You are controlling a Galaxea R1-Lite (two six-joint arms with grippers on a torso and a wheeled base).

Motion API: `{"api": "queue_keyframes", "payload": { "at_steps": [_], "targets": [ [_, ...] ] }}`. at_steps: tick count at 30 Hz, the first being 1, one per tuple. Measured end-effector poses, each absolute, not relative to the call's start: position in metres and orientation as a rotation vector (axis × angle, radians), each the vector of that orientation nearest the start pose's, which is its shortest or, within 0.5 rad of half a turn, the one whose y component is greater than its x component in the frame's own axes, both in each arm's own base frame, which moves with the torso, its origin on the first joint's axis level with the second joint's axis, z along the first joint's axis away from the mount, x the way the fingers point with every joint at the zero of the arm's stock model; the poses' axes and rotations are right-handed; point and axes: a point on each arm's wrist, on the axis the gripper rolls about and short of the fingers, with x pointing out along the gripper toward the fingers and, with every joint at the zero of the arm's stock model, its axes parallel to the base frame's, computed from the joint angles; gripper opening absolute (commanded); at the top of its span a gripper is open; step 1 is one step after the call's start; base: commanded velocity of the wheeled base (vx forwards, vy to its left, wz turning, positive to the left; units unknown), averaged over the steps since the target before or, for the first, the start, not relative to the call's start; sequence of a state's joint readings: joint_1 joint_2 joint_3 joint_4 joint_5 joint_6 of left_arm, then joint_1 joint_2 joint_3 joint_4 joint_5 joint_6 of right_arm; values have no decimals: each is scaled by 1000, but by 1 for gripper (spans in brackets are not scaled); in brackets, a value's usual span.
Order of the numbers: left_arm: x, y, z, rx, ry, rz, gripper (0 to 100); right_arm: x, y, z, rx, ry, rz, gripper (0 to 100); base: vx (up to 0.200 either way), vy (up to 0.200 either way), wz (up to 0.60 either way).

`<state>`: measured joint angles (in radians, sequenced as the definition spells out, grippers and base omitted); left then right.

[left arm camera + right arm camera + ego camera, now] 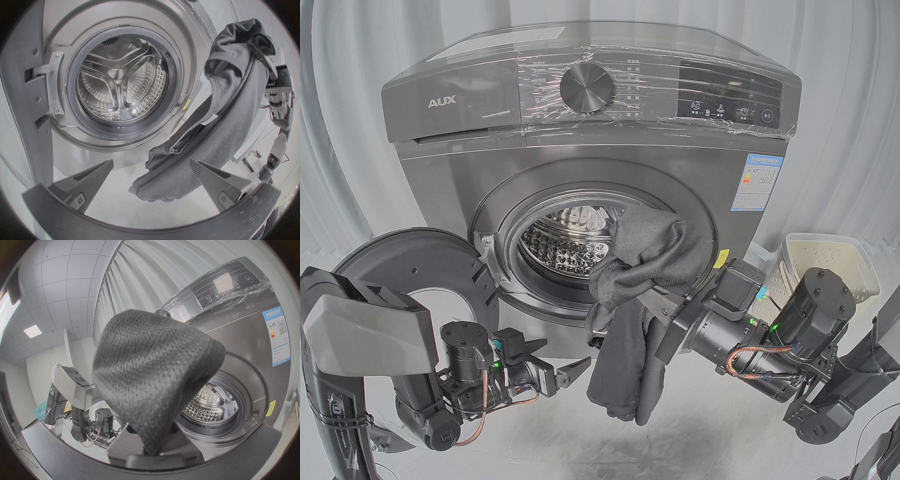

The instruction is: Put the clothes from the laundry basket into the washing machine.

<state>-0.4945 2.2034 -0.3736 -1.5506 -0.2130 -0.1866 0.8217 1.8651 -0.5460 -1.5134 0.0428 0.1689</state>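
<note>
Squarely ahead stands the grey washing machine (456, 181), its door (419, 262) swung open to the robot's left, with a blue label (757, 181) and a small yellow sticker (721, 258) on its front (print too small to tell). A dark grey garment (650, 262) hangs in the air in front of the machine, clenched in the right claw (650, 294). The white laundry basket (831, 256) stands beside the machine at right, and the left claw (567, 351) hangs low, fingers spread.
</note>
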Motion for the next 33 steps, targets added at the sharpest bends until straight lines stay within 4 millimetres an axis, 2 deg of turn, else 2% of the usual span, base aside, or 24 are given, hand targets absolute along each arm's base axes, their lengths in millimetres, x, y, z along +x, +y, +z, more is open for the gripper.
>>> {"api": "queue_keyframes", "payload": {
  "at_steps": [17,26,33],
  "targets": [
    [291,-159,-9,-113,374,-664,100,202,228,157,237,-113,896,0,0,0,0],
    [301,-147,-12,-103,363,-623,100,202,228,156,235,-110,896,0,0,0,0],
    [308,-151,-10,-106,332,-628,100,202,228,156,235,-108,896,0,0,0,0]
  ]
}}
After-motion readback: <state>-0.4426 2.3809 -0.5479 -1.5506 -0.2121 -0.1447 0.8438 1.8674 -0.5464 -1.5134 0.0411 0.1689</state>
